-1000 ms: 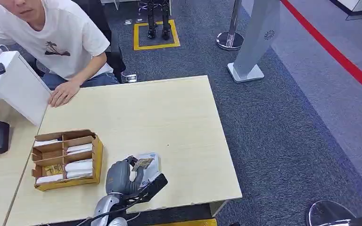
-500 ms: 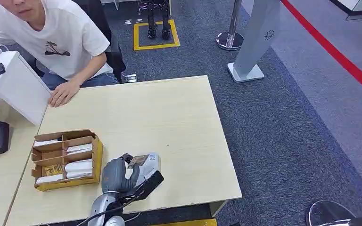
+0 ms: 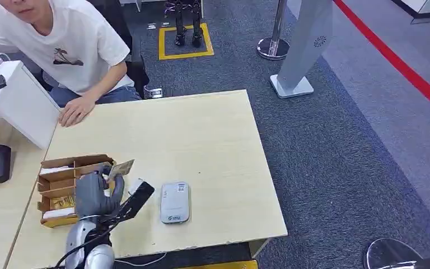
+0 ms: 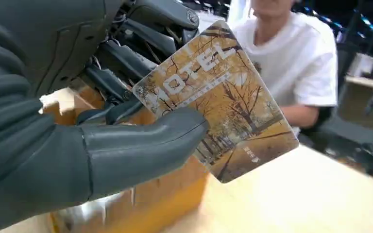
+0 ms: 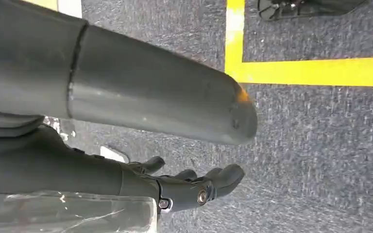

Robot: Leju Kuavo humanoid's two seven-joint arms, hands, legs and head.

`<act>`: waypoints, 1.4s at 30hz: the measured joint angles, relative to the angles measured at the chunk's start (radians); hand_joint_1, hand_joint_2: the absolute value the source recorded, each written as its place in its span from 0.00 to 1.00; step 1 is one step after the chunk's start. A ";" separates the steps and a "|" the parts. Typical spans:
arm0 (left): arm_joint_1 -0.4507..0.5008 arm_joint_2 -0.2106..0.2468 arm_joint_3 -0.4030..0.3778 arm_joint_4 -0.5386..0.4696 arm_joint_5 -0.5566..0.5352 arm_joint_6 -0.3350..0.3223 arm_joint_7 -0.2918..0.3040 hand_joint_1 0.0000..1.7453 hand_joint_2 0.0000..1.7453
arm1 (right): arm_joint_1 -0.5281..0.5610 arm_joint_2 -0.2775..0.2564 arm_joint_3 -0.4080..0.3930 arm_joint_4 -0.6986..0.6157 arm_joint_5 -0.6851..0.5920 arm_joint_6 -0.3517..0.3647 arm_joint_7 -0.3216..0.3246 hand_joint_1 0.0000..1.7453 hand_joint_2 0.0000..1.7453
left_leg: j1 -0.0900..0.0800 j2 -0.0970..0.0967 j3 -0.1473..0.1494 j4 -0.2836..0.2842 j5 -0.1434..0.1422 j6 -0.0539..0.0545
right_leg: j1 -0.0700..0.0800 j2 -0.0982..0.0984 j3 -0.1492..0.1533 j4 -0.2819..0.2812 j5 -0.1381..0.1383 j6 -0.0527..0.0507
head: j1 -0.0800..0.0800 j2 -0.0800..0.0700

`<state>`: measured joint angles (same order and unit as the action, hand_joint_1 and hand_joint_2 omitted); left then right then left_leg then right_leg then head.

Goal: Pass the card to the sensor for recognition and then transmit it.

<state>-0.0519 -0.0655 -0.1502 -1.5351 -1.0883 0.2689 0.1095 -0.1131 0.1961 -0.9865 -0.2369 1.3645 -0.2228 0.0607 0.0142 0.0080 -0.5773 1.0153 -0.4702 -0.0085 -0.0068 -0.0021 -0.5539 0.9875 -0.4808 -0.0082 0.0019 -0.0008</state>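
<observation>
The card is held by the left hand, pinched between the thick thumb and the darker fingers. In the head view the card is seen lifted above the table, by the right edge of the brown sorting box and well apart from the white sensor, which lies flat on the table to the right of the hand. It cannot be told from these pictures whether the card has been read by the sensor. If it has, the handing over is what is left. The person in the white shirt is seated at the far side, with a hand rested on the table, so the card may be meant to go there.

The card is thin and flat, with rounded corners. A picture of yellow trees is printed on it, and the word MOTEL is written in big pale letters. It is tilted, not level.

The right hand is seen hanging over the grey floor, with its fingers loosely apart and nothing held.
</observation>
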 joint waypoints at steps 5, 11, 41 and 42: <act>-0.033 0.074 0.091 -0.040 0.023 -0.022 -0.005 1.00 1.00 | 0.001 -0.005 0.000 0.000 -0.003 0.000 -0.001 0.00 0.00 | 0.000 0.000 0.000 0.000 0.001 -0.001 | 0.000 0.000 0.000 0.000 0.000 0.000 | -0.001 0.000; -0.073 0.147 0.157 -0.051 0.027 -0.042 0.003 1.00 1.00 | 0.005 -0.013 0.000 0.000 -0.003 0.000 0.000 0.00 0.00 | 0.000 0.000 0.000 0.000 0.001 -0.001 | 0.000 0.000 0.000 0.001 0.000 0.000 | 0.000 0.000; -0.242 0.320 0.252 0.171 -0.107 -0.092 0.023 1.00 1.00 | 0.035 -0.038 0.000 0.000 -0.011 0.001 0.026 0.00 0.00 | 0.000 0.001 0.000 0.000 0.001 -0.001 | 0.000 0.001 0.000 0.000 0.000 -0.001 | 0.000 0.000; -0.242 0.320 0.252 0.171 -0.107 -0.092 0.023 1.00 1.00 | 0.035 -0.038 0.000 0.000 -0.011 0.001 0.026 0.00 0.00 | 0.000 0.001 0.000 0.000 0.001 -0.001 | 0.000 0.001 0.000 0.000 0.000 -0.001 | 0.000 0.000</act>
<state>-0.2936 0.2548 0.1022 -1.3638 -1.1952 0.1774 0.1320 -0.0776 0.1583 -0.9865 -0.2365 1.3539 -0.2216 0.0862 0.0143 0.0086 -0.5769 1.0154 -0.4695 -0.0095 -0.0066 -0.0015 -0.5543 0.9879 -0.4804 -0.0088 0.0019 -0.0008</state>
